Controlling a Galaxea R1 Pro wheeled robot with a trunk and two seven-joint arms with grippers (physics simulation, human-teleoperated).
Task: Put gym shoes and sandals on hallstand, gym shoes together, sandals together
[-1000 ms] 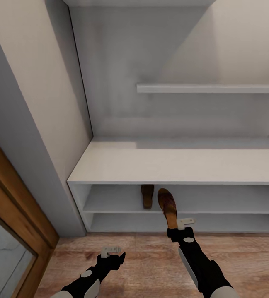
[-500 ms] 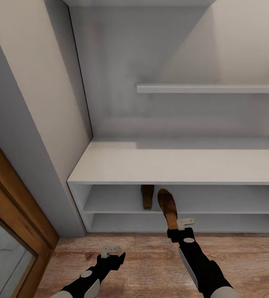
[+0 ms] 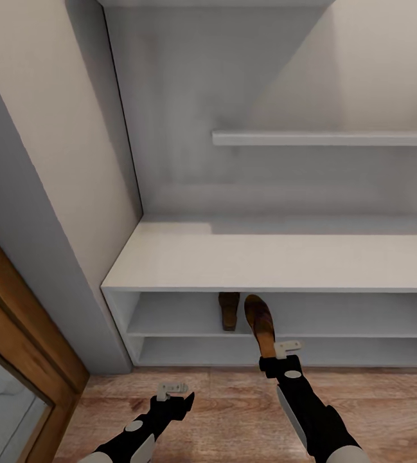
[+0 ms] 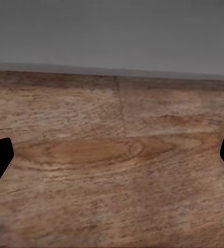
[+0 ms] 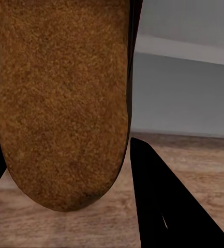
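Head view takes in the hallstand [image 3: 272, 260] first, a wide pale unit with a flat top, two open shelves beneath and a wall shelf [image 3: 327, 137] higher up. Below it runs the corridor floor [image 3: 234, 411], brown planks. One sandal [image 3: 228, 310] already lies on the upper open shelf, toe pointing inward. Just beside it, the second sandal [image 3: 260, 323] is held by its heel in the right claw [image 3: 285, 348], its front end reaching over that same shelf's edge; in the right wrist view its tan footbed [image 5: 65, 103] sits between the dark fingers [image 5: 163, 206], clamped from both sides. The left claw [image 3: 173, 389] hangs low over bare floor, fingers spread wide and empty. No gym shoes are visible. The step looks like seating this second sandal next to its mate: push it further in, level it, then release.
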